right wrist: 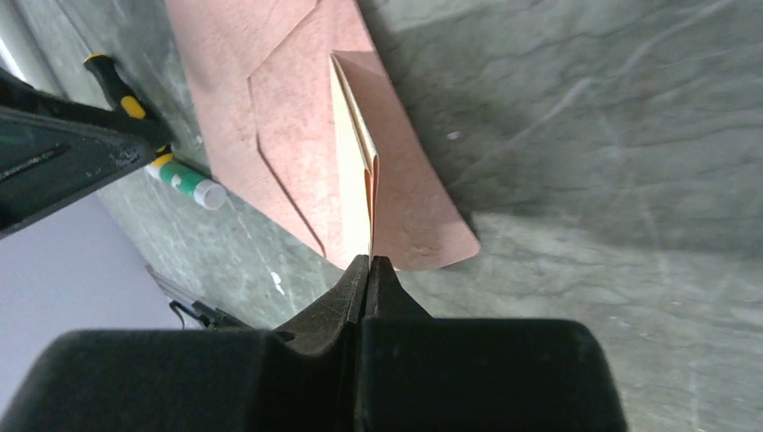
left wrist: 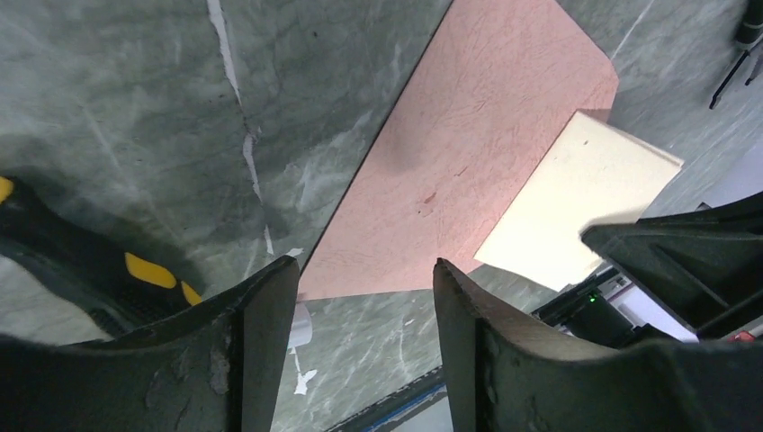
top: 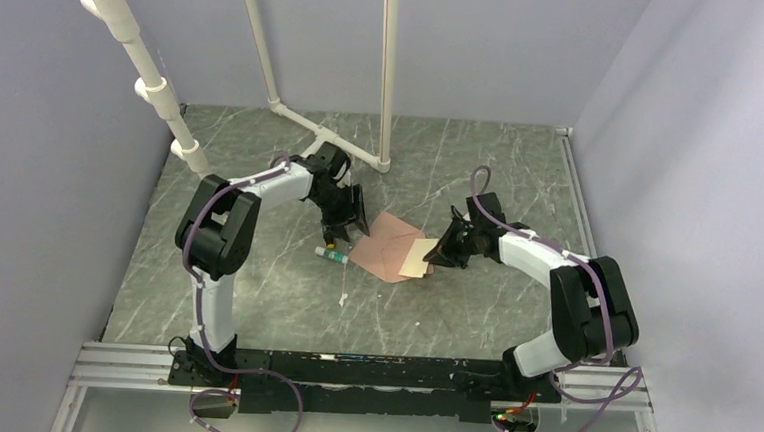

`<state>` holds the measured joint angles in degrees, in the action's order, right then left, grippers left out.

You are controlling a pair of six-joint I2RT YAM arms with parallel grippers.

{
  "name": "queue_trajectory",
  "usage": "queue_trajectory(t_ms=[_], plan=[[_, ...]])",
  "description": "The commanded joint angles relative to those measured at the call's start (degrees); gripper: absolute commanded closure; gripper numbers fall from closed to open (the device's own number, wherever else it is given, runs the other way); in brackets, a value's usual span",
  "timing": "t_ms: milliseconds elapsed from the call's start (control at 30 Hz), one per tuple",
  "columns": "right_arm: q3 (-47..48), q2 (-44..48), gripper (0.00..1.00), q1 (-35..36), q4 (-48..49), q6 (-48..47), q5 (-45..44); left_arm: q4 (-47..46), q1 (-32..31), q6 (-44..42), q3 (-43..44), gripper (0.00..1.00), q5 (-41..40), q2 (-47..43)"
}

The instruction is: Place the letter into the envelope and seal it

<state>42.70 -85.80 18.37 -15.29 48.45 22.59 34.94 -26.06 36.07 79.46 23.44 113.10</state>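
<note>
The salmon-pink envelope (top: pixel 387 238) lies flat on the marble table, its seams facing up in the right wrist view (right wrist: pixel 288 117). The pale tan letter (top: pixel 419 257) overlaps the envelope's right end. My right gripper (top: pixel 440 250) is shut on the letter's near edge (right wrist: pixel 353 162), holding it tilted on edge with its far end against the envelope; I cannot tell if it is inside. My left gripper (top: pixel 349 228) hangs open and empty over the envelope's left edge. In the left wrist view the open gripper (left wrist: pixel 364 288) frames the envelope's near end, with the letter (left wrist: pixel 580 211) off to the right.
A glue stick (top: pixel 332 255) with a white cap and green label lies just left of the envelope, also in the right wrist view (right wrist: pixel 184 180). A black-and-yellow tool (left wrist: pixel 135 270) lies beside it. White pipe legs (top: pixel 383 126) stand at the back.
</note>
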Motion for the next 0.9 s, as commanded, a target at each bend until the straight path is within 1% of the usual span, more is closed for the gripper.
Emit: queue_trajectory(t_ms=[0, 133, 267, 333, 433, 633, 867], plan=[[-0.78, -0.34, 1.0, -2.05, 2.1, -3.65, -1.21, -0.52, -0.92, 4.05, -1.33, 0.4, 3.36, 1.73], [-0.62, -0.85, 1.0, -2.42, 4.62, -5.52, 1.77, -1.41, -2.15, 4.54, -3.35, 0.43, 4.3, 2.21], [0.34, -1.69, 1.0, -2.51, 5.64, -6.88, 4.39, -3.36, -2.65, 5.07, -5.59, 0.52, 7.85, 1.8], [0.66, -2.77, 1.0, -2.96, 5.36, -6.61, 5.47, -2.8, -2.62, 4.61, -5.59, 0.58, 8.11, 1.63], [0.69, -4.78, 1.0, -3.33, 4.84, -6.24, 6.01, -2.03, -2.67, 3.75, -5.09, 0.62, 7.96, 1.65], [0.96, -7.7, 1.0, -3.52, 4.66, -7.53, 7.43, -2.02, -2.59, 3.03, -4.86, 0.64, 8.82, 3.28], [3.13, -9.79, 1.0, -2.73, 6.14, -7.19, 5.53, -1.12, -2.68, 1.42, -4.71, 0.65, 9.68, 4.29]])
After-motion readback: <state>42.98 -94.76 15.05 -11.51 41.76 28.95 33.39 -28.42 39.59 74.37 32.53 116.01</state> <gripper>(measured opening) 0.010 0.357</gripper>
